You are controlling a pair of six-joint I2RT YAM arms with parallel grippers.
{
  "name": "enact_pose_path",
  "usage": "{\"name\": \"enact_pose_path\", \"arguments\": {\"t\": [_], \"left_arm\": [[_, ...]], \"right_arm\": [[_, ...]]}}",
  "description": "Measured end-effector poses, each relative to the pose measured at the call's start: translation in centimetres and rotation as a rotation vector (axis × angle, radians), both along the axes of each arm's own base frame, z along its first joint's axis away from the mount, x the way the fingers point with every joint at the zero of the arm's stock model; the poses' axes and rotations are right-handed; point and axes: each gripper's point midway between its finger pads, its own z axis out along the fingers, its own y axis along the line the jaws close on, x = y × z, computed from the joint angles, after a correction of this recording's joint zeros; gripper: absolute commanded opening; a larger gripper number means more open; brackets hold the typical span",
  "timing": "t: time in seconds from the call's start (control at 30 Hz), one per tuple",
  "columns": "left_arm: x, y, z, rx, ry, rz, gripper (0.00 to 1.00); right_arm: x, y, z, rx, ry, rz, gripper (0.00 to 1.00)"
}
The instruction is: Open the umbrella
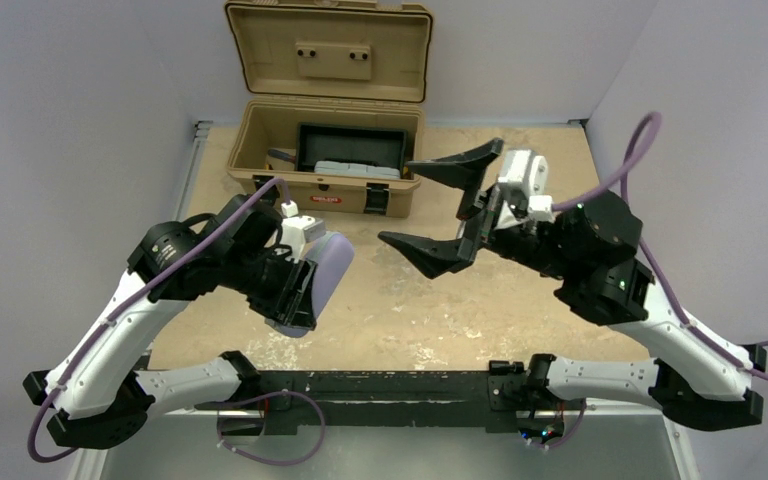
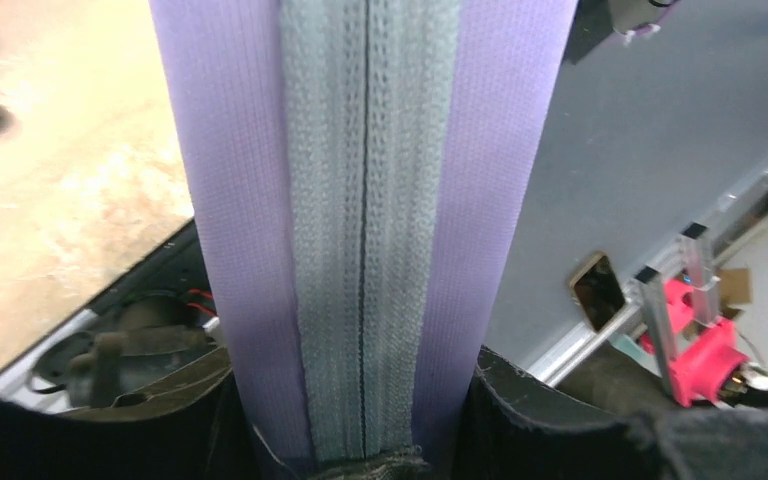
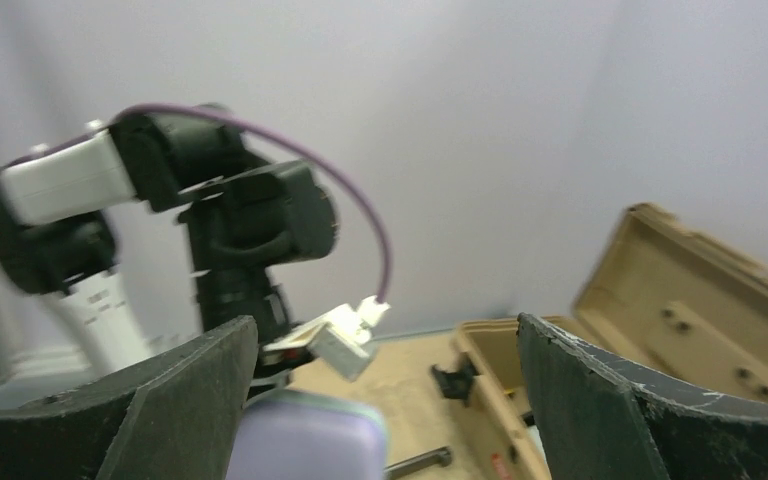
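The umbrella is in its zip case. My left gripper (image 1: 295,290) is shut on the lavender-grey oblong hard case (image 1: 322,272) and holds it above the table, one end pointing to the right. In the left wrist view the case (image 2: 230,200) fills the space between my fingers (image 2: 530,400), and its grey zip band (image 2: 365,250) is closed. My right gripper (image 1: 440,208) is wide open and empty in the air to the right of the case, jaws facing it. The case's end (image 3: 305,440) sits low between the right fingers (image 3: 185,400), apart from them.
A tan plastic toolbox (image 1: 260,135) stands open at the back of the table, lid (image 1: 328,50) upright, with a black tray (image 1: 350,150) and grey items inside. It also shows in the right wrist view (image 3: 660,330). Grey walls close in both sides. A black rail (image 1: 380,385) runs along the near edge.
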Motion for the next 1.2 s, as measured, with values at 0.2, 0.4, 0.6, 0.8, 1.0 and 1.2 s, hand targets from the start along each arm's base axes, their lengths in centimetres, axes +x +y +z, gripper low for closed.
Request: {"name": "enact_pose_path", "arguments": {"t": [0.2,0.4,0.6,0.8,1.0,1.2], "left_arm": [[1.4,2.2,0.7,0.070,-0.153,-0.005,0.00],[2.0,3.6,1.6,0.122,-0.293,-0.100,0.00],[2.8,3.5,2.6,0.144,-0.406,-0.250,0.00],[2.7,2.7,2.8,0.134,-0.452,-0.402,0.00],[2.5,2.2,5.1,0.062,-0.539,-0.476,0.00],[1.1,1.7,5.7,-0.009,-0.541,-0.537,0.00]], "right_arm": [[-1.3,5.5,-3.0,-0.193,0.103,0.217,0.99],[-1.4,9.1,-10.4,-0.413,0.252,0.344,0.99],[-1.8,10.0,-10.4,-0.429,0.257,0.400,0.99],[-1.7,10.2,-9.7,-0.420,0.240,0.402,0.99],[-1.6,10.5,-11.3,-0.445,0.257,0.405,0.99],[-2.1,10.0,-15.1,-0.508,0.310,0.418,0.92]]}}
